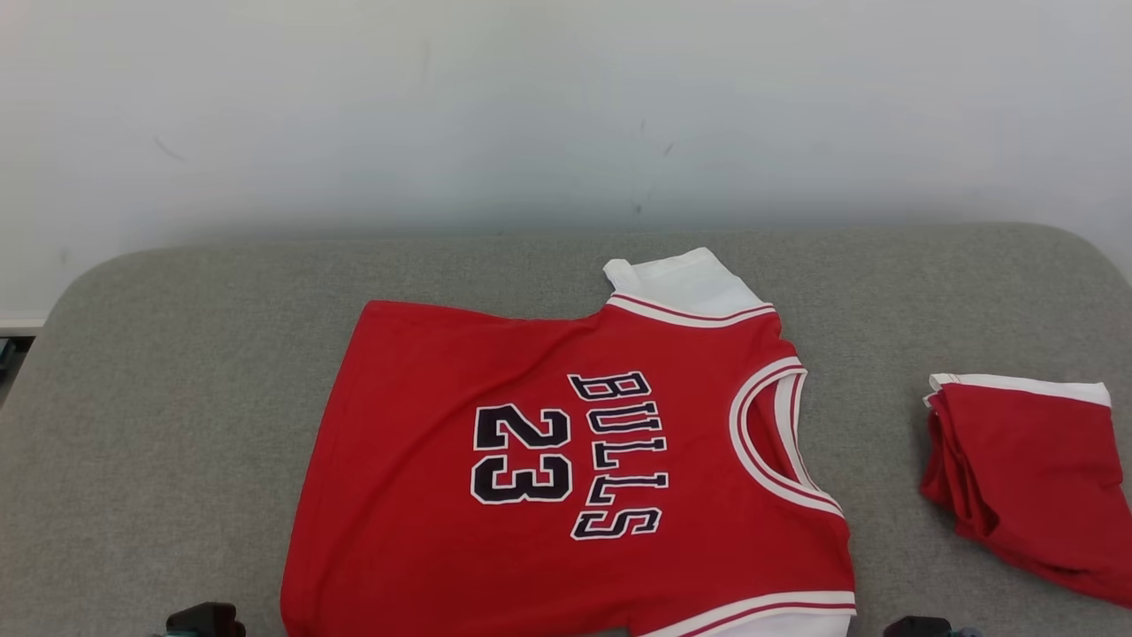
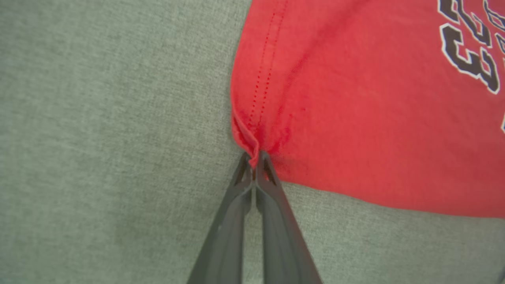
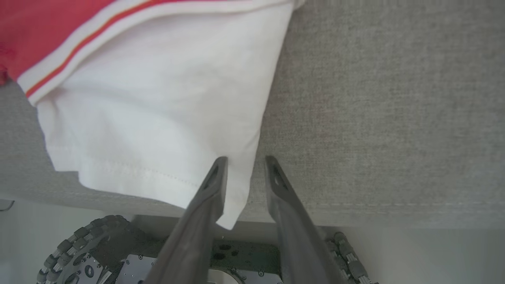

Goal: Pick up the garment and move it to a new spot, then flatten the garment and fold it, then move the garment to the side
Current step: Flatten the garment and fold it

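Observation:
The garment (image 1: 548, 460), a red jersey with "BULLS 23" and white sleeves, lies spread flat on the grey padded surface (image 1: 177, 398). In the left wrist view my left gripper (image 2: 255, 157) is shut on the near hem corner of the garment (image 2: 355, 98), and the red cloth puckers at the tips. In the right wrist view my right gripper (image 3: 246, 161) stands with its jaws apart, astride the corner of the white sleeve (image 3: 158, 118) that overhangs the front edge. One finger rests on the white cloth and the other is over bare grey fabric.
A second red and white garment (image 1: 1035, 478) lies folded at the right of the surface. A pale wall (image 1: 566, 106) rises behind. Below the surface's front edge (image 3: 375, 209) my wheeled base (image 3: 79, 252) shows.

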{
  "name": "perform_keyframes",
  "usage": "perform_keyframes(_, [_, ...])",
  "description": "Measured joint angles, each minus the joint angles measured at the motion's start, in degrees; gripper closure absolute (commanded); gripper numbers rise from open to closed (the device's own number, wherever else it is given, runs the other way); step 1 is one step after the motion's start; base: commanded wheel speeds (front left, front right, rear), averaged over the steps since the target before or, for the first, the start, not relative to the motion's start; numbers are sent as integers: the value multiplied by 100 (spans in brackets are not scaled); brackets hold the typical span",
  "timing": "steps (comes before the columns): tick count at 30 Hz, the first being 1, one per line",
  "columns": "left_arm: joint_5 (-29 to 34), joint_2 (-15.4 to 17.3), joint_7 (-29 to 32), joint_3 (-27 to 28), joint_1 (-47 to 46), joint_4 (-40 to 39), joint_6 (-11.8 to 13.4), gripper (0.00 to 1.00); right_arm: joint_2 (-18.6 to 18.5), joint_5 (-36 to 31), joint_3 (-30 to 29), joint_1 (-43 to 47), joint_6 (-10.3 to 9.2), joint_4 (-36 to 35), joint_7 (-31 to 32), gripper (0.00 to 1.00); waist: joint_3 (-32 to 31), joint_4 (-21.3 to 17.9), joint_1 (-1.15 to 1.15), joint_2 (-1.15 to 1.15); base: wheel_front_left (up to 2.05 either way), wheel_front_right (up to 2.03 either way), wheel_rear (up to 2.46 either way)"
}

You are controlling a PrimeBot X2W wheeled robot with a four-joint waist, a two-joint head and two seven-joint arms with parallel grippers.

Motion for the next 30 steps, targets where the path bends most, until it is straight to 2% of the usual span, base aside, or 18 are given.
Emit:
perform_keyframes(2, [0, 0, 0, -3, -13, -2, -1, 100, 44, -9, -12, -61, -1, 30, 2, 55, 25, 14, 0, 0, 0, 0, 0])
perform_keyframes(12, [-1, -18, 0, -26, -104, -11, -7, 100, 122, -204, -80, -171, -1, 189, 103, 49, 137, 102, 0, 0, 0, 0, 0])
perform_keyframes(14, [0, -19, 0, -27, -106, -9, -8, 100, 136, -230, -97, -171, -1, 207, 109, 51, 147, 111, 0, 0, 0, 0, 0])
perform_keyframes(16, [-1, -21, 0, -26, -109, 2, -10, 100, 146, -256, -112, -177, -1, 222, 130, 61, 155, 119, 0, 0, 0, 0, 0])
perform_keyframes(17, [-1, -21, 0, -26, -112, 5, -25, 100, 148, -256, -129, -180, -2, 233, 133, 75, 159, 122, 0, 0, 0, 0, 0])
perform_keyframes(18, [-2, -21, 0, -25, -114, 9, -35, 100, 148, -256, -141, -183, -2, 250, 145, 100, 161, 126, 0, 0, 0, 0, 0])
perform_keyframes(26, [-22, -36, -75, 26, -119, -8, -35, 100, 215, -203, -245, -164, -5, 141, 145, 100, 141, 137, 0, 0, 0, 0, 0])
perform_keyframes(30, [-59, -36, -194, 129, -119, -111, -30, 100, 229, 87, -379, -149, 1, -278, 121, 100, 115, 129, 1, 1, 0, 0, 0])
